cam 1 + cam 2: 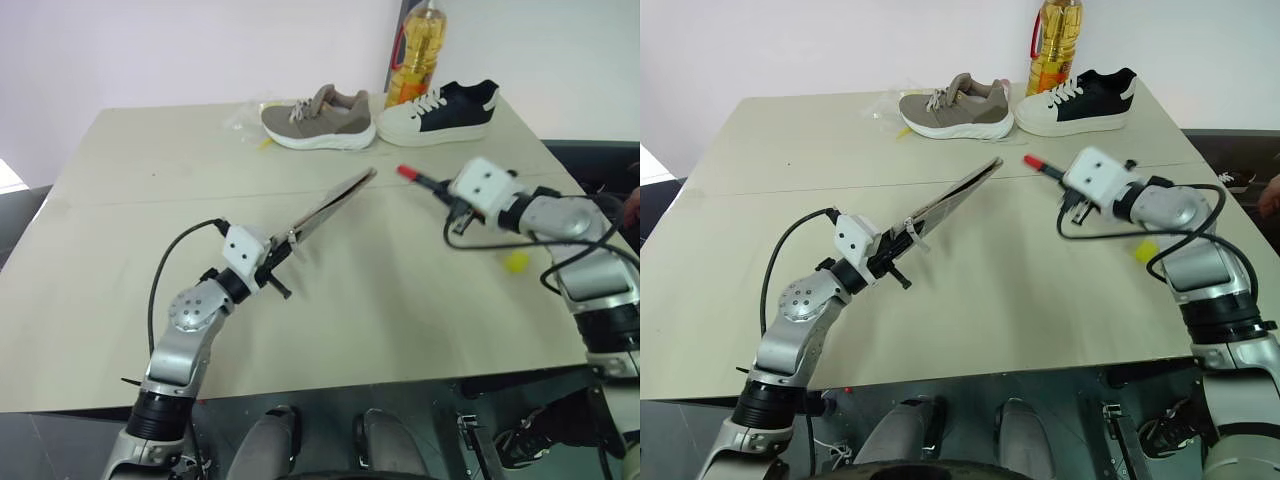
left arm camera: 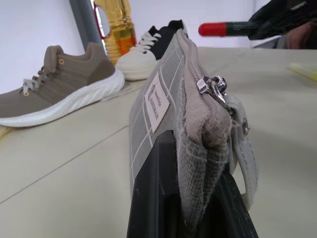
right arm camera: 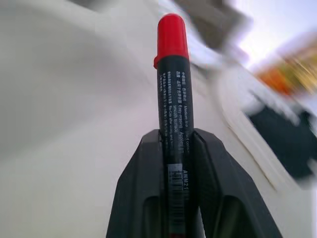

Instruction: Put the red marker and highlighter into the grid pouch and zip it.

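Print on the red marker [image 3: 173,99] and the grid pouch [image 2: 163,104] label is partly readable; right jaws clamp the marker, left jaws clamp the pouch's near end.

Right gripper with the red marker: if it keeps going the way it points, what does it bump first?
Probably the pouch tip, held up by the left gripper; the marker aims there, though depth is unclear.

Table [image 1: 150,170] with highlighter [image 1: 516,262], shoes [image 1: 318,118]
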You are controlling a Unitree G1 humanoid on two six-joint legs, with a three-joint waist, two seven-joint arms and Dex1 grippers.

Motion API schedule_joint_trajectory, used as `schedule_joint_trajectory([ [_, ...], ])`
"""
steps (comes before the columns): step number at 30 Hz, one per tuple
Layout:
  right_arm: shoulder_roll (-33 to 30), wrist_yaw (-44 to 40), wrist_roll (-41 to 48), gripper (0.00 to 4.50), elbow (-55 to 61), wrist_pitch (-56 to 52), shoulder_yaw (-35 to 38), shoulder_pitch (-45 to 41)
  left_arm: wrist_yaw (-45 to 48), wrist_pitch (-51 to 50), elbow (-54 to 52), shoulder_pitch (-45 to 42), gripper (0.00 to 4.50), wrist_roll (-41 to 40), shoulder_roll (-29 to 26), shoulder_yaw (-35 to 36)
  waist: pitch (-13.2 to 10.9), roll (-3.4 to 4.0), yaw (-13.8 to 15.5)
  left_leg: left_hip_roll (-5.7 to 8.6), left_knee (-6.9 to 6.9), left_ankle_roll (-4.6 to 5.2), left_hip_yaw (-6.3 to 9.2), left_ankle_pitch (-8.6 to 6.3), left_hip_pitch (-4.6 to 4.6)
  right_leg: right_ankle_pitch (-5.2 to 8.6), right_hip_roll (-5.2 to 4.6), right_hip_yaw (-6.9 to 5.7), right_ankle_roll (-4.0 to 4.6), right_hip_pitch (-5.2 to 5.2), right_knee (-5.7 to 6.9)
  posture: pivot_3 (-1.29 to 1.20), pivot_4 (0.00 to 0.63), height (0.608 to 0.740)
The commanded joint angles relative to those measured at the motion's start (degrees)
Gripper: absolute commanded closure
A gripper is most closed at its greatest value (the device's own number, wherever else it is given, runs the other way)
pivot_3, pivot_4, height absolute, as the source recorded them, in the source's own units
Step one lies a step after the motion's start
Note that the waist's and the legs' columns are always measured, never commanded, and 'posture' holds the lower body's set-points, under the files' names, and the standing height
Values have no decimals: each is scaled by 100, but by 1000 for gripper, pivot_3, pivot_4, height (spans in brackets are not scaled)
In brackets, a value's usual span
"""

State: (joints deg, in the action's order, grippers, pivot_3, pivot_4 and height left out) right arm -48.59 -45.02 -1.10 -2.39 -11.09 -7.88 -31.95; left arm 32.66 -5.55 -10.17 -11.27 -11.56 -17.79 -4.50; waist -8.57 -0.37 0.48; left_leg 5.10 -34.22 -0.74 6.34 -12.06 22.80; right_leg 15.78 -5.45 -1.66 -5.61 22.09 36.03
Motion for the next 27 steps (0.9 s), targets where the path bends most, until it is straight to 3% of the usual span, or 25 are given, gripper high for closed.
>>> schedule_joint_trajectory([
  [1,-37,-107,-125,4178,183,340,61,-120,150,40,-232,9,4500,-116,-121,78,0,0,15,0,-2,0,0,0,0,0,-1,1,1,1,0,0,150,738],
  [27,2,-546,-577,4178,432,679,-46,-176,341,196,-107,83,4500,101,-221,-196,0,0,27,2,0,-1,1,0,10,-1,-7,2,3,12,-1,0,150,738],
])
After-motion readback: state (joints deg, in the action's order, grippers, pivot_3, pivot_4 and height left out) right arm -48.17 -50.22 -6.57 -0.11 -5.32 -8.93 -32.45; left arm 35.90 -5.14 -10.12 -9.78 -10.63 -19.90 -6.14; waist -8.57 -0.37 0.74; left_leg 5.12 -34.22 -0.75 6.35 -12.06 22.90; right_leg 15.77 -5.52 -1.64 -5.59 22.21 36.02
